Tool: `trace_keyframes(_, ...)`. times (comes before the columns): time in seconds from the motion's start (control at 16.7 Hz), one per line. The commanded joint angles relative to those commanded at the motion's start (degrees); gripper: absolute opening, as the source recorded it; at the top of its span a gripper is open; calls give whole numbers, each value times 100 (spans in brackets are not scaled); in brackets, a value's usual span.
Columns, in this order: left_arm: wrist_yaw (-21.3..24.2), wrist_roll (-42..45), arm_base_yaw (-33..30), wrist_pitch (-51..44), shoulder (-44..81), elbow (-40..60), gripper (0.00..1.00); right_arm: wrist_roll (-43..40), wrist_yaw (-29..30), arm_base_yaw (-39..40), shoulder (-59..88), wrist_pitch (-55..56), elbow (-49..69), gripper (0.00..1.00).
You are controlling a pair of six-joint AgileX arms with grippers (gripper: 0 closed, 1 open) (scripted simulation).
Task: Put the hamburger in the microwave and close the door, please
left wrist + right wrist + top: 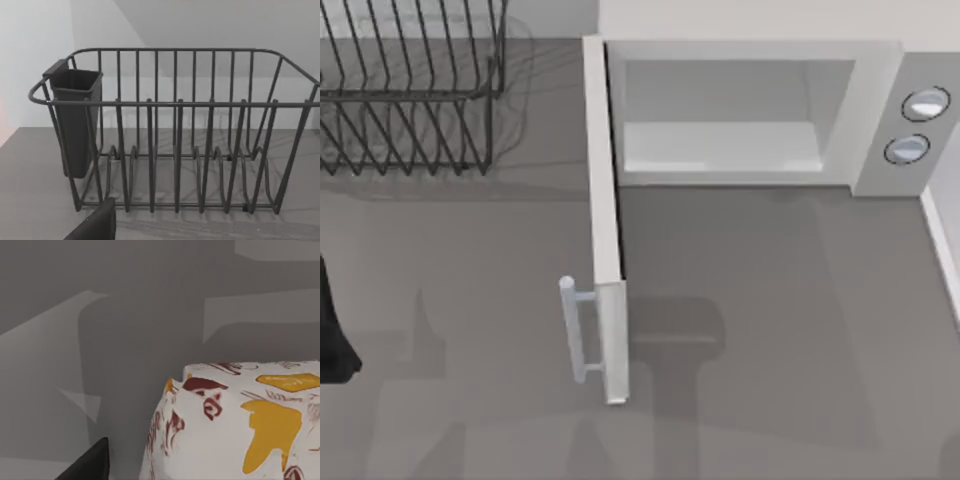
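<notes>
While the microwave (pixel 750 110) stands at the far side of the table (pixel 770 330) with its door (pixel 605 230) swung wide open toward you, you can see straight into its pale cavity, and the two round knobs (pixel 917 125) sit on the grey panel at its right; the door's bar handle (pixel 578 330) juts from its free end toward the table's left. Your left arm (pixel 335 335) shows as a dark shape at the table's left edge, well apart from the microwave; its wrist camera looks at the dark wire dish rack (pixel 175 140), which stands at the far left of the table with a dark cup (pixel 75 120) hung on one end; a dark fingertip (pixel 95 225) pokes into that view, but you cannot tell whether the left gripper is apart or together. From your right wrist camera the hamburger (pixel 235 425) looms close, a whitish lump blotched yellow, orange and dark red, resting on the grey table; one dark fingertip (pixel 90 462) sits just beside it; whether the right gripper is clamped on it, you cannot tell.
</notes>
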Motion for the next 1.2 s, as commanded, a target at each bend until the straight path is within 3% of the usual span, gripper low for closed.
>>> trace_keyframes(0.3, 0, 0, 0, 0, 0, 0, 100, -1, 0, -1, 71, 133, -66, 100)
trace_keyframes(1.08, 0, 0, 0, 0, 0, 0, 100, -1, 0, -1, 71, 133, -66, 2)
trace_keyframes(1.2, 0, 0, 0, 0, 0, 0, 100, -1, 0, -1, 71, 133, -66, 0)
